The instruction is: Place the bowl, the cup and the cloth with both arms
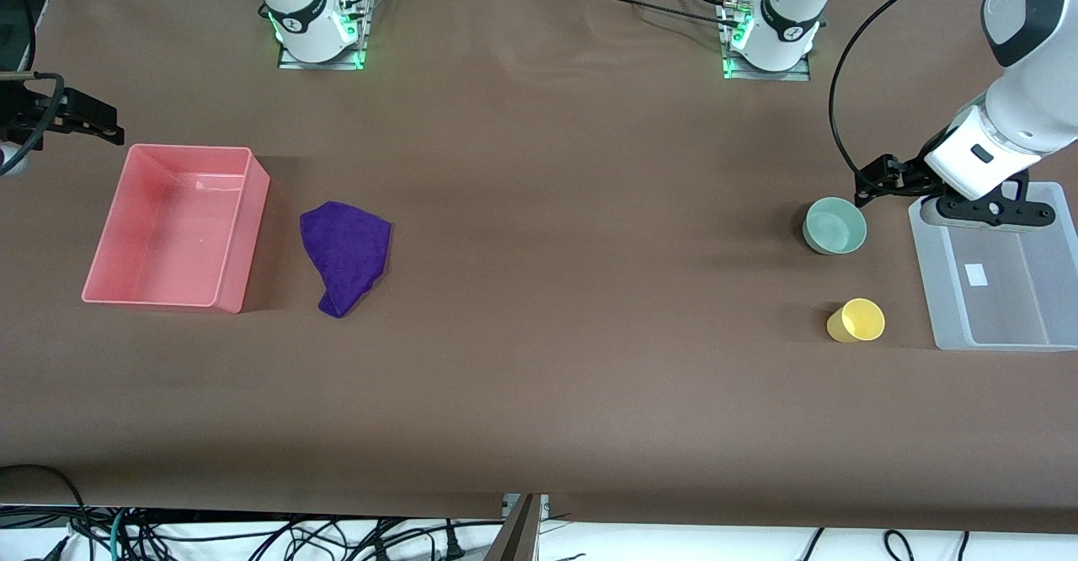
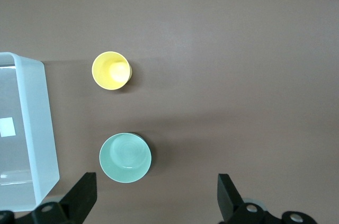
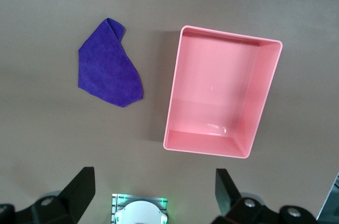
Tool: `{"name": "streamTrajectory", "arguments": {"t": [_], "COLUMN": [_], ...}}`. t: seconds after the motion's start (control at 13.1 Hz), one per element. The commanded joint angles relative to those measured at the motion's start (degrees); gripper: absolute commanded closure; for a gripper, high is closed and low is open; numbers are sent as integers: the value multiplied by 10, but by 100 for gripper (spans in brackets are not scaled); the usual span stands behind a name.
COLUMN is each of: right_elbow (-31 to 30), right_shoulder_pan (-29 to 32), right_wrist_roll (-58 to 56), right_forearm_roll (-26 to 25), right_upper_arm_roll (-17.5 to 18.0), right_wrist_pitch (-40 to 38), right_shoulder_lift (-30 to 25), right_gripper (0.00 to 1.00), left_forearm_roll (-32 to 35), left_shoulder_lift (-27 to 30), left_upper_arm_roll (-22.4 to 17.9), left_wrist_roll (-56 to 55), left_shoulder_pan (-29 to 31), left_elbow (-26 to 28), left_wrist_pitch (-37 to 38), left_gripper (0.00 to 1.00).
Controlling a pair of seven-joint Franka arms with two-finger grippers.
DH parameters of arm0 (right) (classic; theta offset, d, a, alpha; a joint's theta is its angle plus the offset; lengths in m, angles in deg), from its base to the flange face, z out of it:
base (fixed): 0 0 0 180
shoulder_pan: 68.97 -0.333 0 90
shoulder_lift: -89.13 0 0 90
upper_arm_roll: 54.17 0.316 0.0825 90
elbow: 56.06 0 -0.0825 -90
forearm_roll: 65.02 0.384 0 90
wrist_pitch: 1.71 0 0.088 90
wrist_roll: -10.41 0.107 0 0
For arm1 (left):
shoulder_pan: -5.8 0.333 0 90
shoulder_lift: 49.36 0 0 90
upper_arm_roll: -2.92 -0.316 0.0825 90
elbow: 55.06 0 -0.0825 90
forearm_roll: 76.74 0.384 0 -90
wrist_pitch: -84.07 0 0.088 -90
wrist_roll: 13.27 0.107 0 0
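Note:
The mint-green bowl stands upright and empty near the left arm's end of the table. The yellow cup stands mouth up, nearer to the front camera than the bowl. The purple cloth lies flat beside the pink bin. My left gripper is open and empty, up in the air by the bowl. Its wrist view shows the bowl just ahead of the gripper, and the cup. My right gripper is open and empty, high by the pink bin. Its gripper shows in the wrist view, with the cloth below.
An empty pink bin stands at the right arm's end, also in the right wrist view. An empty clear bin stands at the left arm's end beside the bowl and cup, also in the left wrist view.

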Motion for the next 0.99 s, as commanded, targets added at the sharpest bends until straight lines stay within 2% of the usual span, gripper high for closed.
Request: {"name": "streamTrajectory", "arguments": {"t": [0.0, 0.38, 0.53, 0.68, 0.76, 0.91], "right_elbow": [10, 10, 10, 10, 10, 1], "right_shoulder_pan": [-1, -1, -1, -2, -5, -25], "right_wrist_roll": [-5, -7, -7, -6, -5, -5], "right_forearm_roll": [6, 5, 6, 5, 7, 3], "right_upper_arm_roll": [0, 0, 0, 0, 1, 0], "right_wrist_pitch": [-1, -1, -1, -1, 0, 32], "right_shoulder_lift": [3, 4, 4, 15, 20, 43], "right_gripper": [0, 0, 0, 0, 0, 0], "left_forearm_roll": [-11, -11, -10, 27, 46, 49], "left_shoulder_lift": [7, 0, -11, -24, -37, -74], "left_upper_arm_roll": [1, 0, -2, -2, -2, -2], "left_wrist_roll": [-5, -2, 3, 20, 53, 167], "left_shoulder_pan": [-1, 1, 3, 24, 34, 94], "left_elbow": [4, 4, 7, 14, 19, 33], "left_wrist_pitch": [4, 10, 59, 100, 111, 116], "left_gripper": [0, 0, 0, 0, 0, 0]}}
